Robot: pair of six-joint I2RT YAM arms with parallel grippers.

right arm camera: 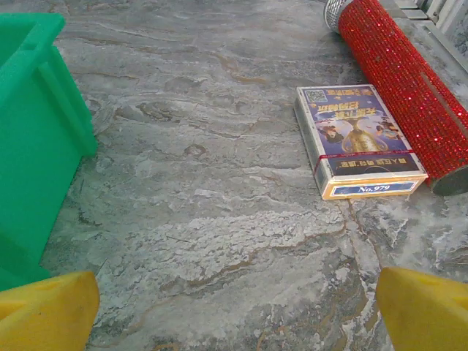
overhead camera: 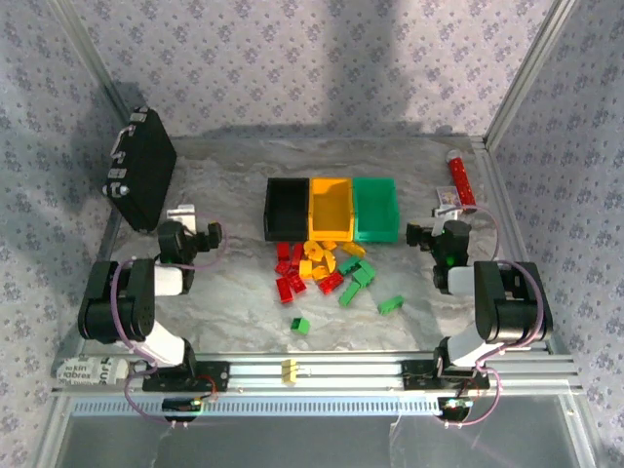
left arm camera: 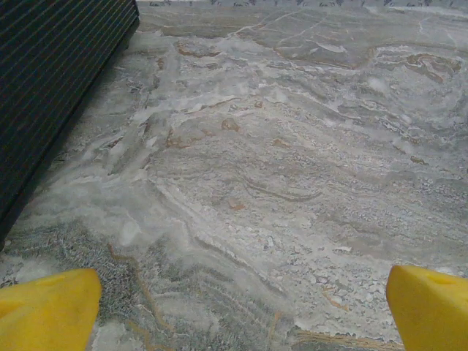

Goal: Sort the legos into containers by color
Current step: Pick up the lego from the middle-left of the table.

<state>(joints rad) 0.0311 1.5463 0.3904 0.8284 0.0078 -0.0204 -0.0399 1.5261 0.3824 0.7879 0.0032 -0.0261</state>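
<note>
Step in hand, as I judge it: choosing and picking a first brick. Neither arm is carrying anything.

- Nearest: a lone green brick point(overhead camera: 300, 325) is lying apart from the rest, toward the arms. It is looking like the best opener, because bare table is surrounding it and the fingers can be closing on it without nudging neighbours. A second green brick point(overhead camera: 391, 304) is sitting alone nearer the right arm.
- Beyond: the legos point(overhead camera: 317, 265) are lying heaped just in front of the containers, red leftward, yellow in the middle, green rightward, many of them touching. Taking edge pieces first is seeming safer.
- Farther: the black bin point(overhead camera: 288, 207), yellow bin point(overhead camera: 330, 205) and green bin point(overhead camera: 375, 207) are standing side by side. Red is presumably going into black.

Pose:
- Both arms are sitting folded over their bases, wrists aiming away from the near edge.
- The left gripper point(overhead camera: 200, 237) is hovering over bare marble, its fingers point(left arm camera: 47, 311) spread wide around nothing, with the briefcase point(left arm camera: 51, 88) at its left.
- The right gripper point(right arm camera: 234, 311) is likewise gaping. The green bin is at its left, and a card box point(right arm camera: 358, 139) is touching a red tube point(right arm camera: 406, 73) ahead.
</note>
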